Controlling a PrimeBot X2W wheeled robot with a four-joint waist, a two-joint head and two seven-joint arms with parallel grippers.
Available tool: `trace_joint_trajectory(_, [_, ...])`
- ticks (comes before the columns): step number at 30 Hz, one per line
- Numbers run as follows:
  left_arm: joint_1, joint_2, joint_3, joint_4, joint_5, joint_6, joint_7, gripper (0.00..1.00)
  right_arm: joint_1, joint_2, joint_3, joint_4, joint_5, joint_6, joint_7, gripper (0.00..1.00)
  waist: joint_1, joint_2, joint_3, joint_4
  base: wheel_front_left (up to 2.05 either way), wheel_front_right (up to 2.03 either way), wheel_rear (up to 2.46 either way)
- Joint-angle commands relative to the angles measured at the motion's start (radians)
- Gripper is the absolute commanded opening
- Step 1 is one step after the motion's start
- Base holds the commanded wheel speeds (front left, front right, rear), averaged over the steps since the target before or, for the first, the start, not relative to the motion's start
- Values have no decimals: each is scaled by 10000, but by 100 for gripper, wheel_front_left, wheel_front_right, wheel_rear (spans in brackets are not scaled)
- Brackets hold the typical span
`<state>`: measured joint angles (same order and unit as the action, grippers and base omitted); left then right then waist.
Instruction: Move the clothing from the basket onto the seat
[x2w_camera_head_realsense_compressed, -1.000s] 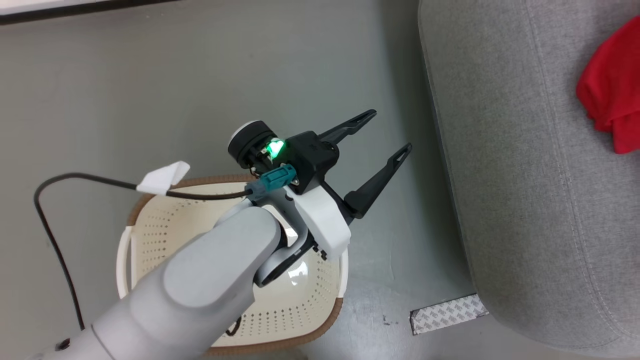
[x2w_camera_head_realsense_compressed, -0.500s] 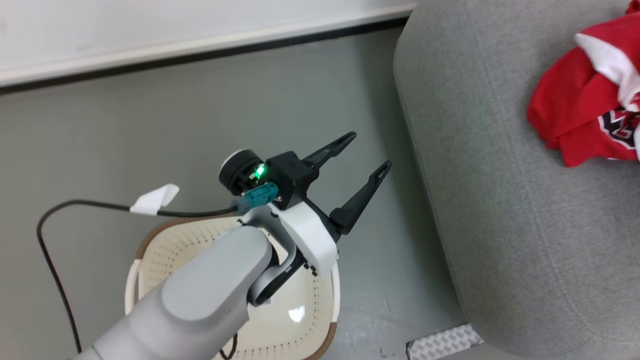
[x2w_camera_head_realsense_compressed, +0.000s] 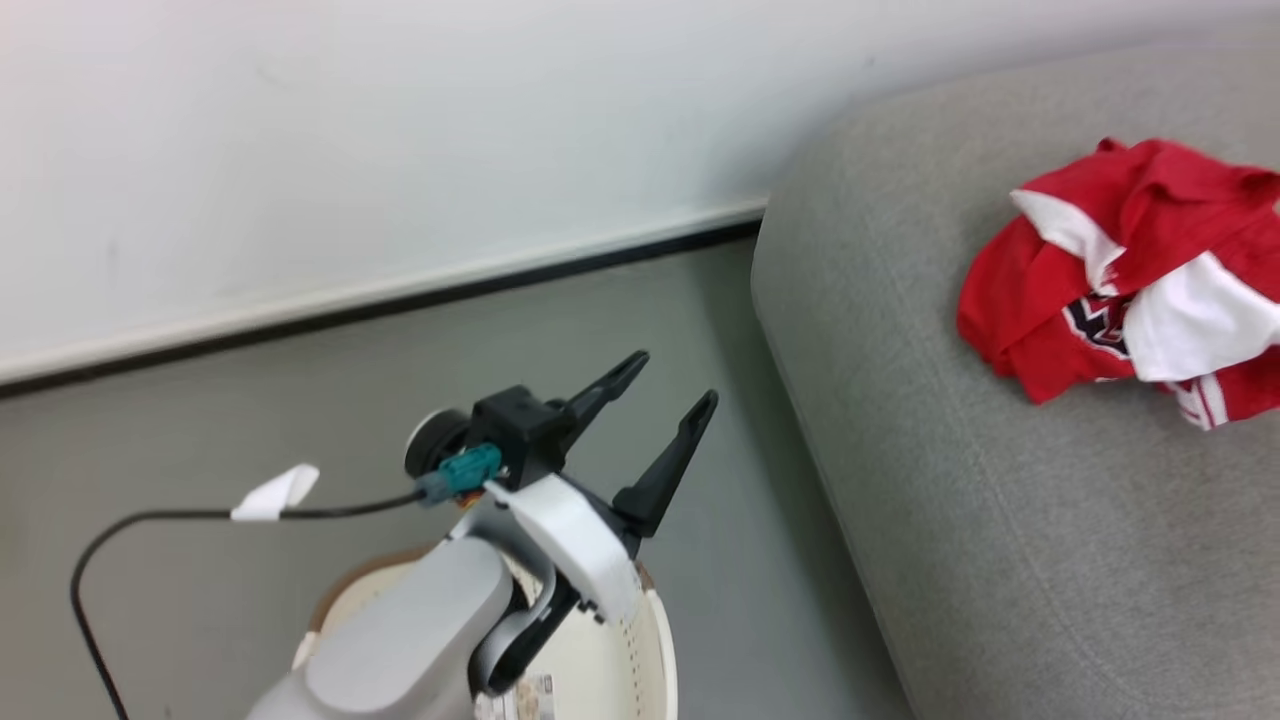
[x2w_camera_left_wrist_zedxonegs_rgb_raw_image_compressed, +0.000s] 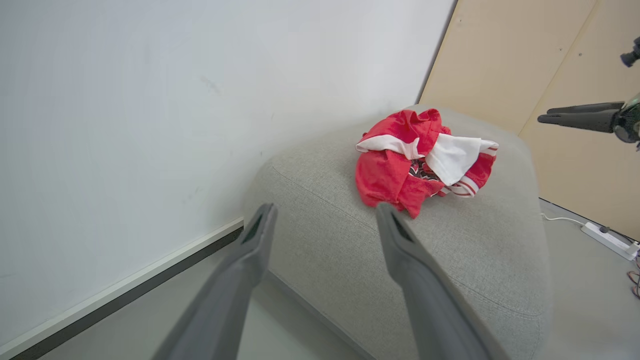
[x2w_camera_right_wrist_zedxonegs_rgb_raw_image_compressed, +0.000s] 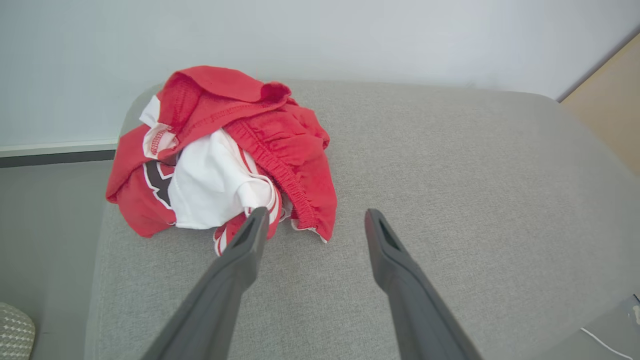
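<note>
- since a second ago my head camera has swung upward: the white wall (x2w_camera_head_realsense_compressed: 400, 150) now runs across the top of the head view and the basket (x2w_camera_head_realsense_compressed: 660, 650) sits at its bottom edge. that is the camera's shift, not the things'.
- the seat (x2w_camera_head_realsense_compressed: 1000, 480), a wide light-grey sofa, stands against the wall on the grey floor (x2w_camera_head_realsense_compressed: 250, 400).
- the clothing (x2w_camera_head_realsense_compressed: 1120, 280), a crumpled red jersey with white showing, lies on top of the seat, well apart from the basket.
- the basket, white and perforated, stands on the floor beside the seat, partly under my left forearm.
- my left gripper (x2w_camera_head_realsense_compressed: 674, 378) hovers above the basket's far rim, fingers spread, holding nothing.
- my right gripper (x2w_camera_right_wrist_zedxonegs_rgb_raw_image_compressed: 316, 213) is up in the air, well away from the clothing, fingers apart and empty.
</note>
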<state>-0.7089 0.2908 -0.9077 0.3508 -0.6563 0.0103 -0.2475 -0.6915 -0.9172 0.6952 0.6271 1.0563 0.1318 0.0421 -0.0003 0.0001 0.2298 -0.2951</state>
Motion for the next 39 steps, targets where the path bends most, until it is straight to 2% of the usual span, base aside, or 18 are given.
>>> trace_joint_trajectory(1, [298,68,73,-29,-166,72,-70,100,208,-179,-8,-201,-81,-22,-68,100,3,-1,-670,-63,0,0,0])
trace_joint_trajectory(8, [934,170,566,-199,-388,397,-149,100,527,-549,-377,-1349,-31,-22,-467,100,3,-1,-1545,226,0,0,0])
trace_joint_trajectory(12, [1253,289,900,-332,-393,598,-163,100,826,-510,-574,-2307,-121,-22,-803,100,3,-1,-1996,599,0,0,0])
trace_joint_trajectory(16, [1469,501,1064,-353,-64,875,-164,100,1102,-320,-821,-2839,-713,-22,-1330,100,3,-1,-2222,1085,0,0,0])
trace_joint_trajectory(22, [1970,684,1480,-247,106,1361,-166,100,1793,600,-1266,-3168,-1488,-22,-2129,100,3,-1,-2456,1871,0,0,0])
trace_joint_trajectory(28, [2463,886,2115,-260,539,1740,-167,100,2565,1717,-1697,-3404,-2358,-22,-2436,100,3,-1,-2551,2503,0,0,0])
trace_joint_trajectory(39, [3781,1038,4122,-815,1313,2147,-169,100,3918,3954,-3221,-3497,-4338,-22,-2979,100,3,-1,-2624,2890,0,0,0])
